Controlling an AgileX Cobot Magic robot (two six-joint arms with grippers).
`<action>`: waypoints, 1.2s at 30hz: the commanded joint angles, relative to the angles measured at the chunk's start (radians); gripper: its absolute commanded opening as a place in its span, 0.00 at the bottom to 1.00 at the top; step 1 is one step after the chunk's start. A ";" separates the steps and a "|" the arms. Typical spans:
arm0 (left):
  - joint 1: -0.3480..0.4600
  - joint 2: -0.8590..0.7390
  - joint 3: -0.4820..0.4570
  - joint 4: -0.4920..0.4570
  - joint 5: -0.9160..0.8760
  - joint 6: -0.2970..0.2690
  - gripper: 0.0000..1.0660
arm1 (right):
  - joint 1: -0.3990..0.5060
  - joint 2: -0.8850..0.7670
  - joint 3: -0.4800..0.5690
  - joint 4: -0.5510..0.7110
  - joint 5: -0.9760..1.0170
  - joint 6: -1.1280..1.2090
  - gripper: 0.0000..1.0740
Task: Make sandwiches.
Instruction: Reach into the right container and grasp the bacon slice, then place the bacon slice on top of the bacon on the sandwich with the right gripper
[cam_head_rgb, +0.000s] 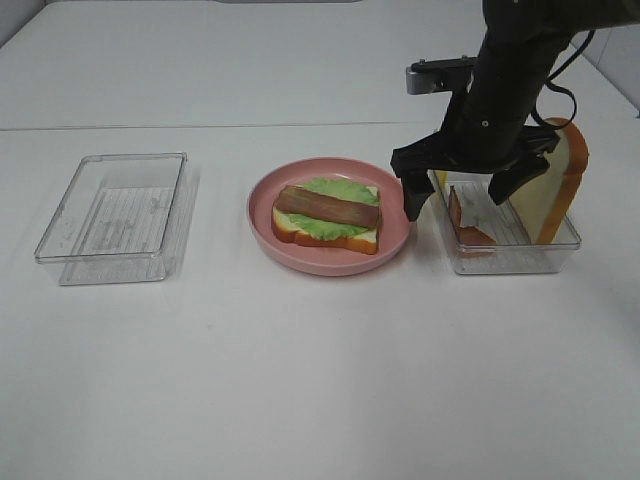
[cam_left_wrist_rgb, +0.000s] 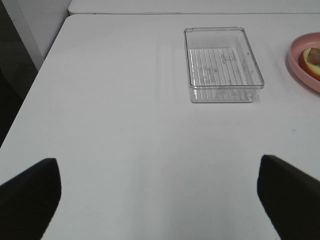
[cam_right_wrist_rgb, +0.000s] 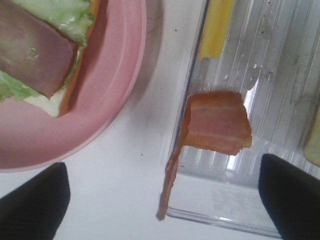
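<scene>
Poised with right gripper (cam_head_rgb: 455, 203) wide open, empty, just right of the pink plate (cam_head_rgb: 330, 263), over a bacon strip (cam_right_wrist_rgb: 217, 125) draped on the tray (cam_head_rgb: 520, 260) wall, seemingly destined for the half-built sandwich (cam_head_rgb: 327, 215) on that plate.

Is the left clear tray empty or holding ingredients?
Empty: the left clear tray shows only its bare ribbed floor in the high view and the left wrist view.

A plain white table (cam_head_rgb: 300, 400) under soft, even light, with a faint seam (cam_head_rgb: 200, 127) across its far side.
</scene>
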 joint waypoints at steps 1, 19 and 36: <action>0.003 -0.018 0.002 -0.007 -0.004 -0.006 0.95 | -0.001 0.023 -0.004 -0.025 -0.032 -0.015 0.92; 0.003 -0.018 0.002 -0.007 -0.004 -0.006 0.95 | -0.001 0.058 -0.004 -0.056 -0.046 -0.011 0.27; 0.003 -0.018 0.002 -0.007 -0.004 -0.006 0.95 | -0.001 0.028 -0.004 -0.096 -0.020 -0.009 0.00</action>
